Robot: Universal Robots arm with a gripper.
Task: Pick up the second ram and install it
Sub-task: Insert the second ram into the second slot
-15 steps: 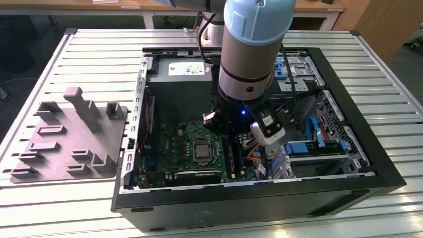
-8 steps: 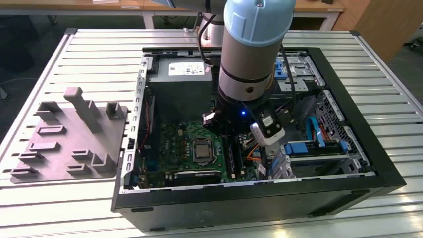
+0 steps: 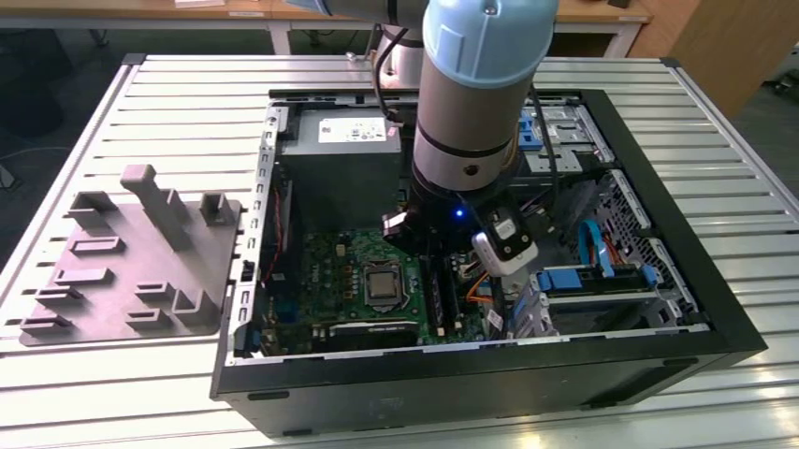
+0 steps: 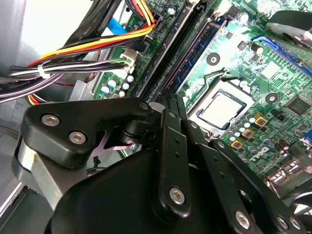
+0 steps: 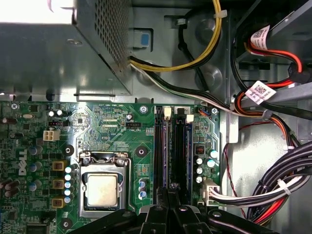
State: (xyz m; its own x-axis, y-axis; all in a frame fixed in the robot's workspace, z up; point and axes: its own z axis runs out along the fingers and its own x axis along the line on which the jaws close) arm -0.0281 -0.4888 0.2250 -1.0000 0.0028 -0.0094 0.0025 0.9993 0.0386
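Your gripper (image 4: 171,100) hovers over the memory slots (image 5: 171,151), jaws pinched narrow, apparently seating the second ram (image 4: 195,56) at the processor's (image 5: 102,189) three o'clock; pressing evenly matters.

Even overhead room light; glare whitens the power-supply box (image 5: 34,12) top in first wrist view, nearby linkage blurs

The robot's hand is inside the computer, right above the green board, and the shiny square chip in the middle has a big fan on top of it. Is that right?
Not quite. No fan sits on the chip: the first wrist view shows its bare silver top in the socket. The rest holds: the hand is inside the computer case, above the green motherboard.
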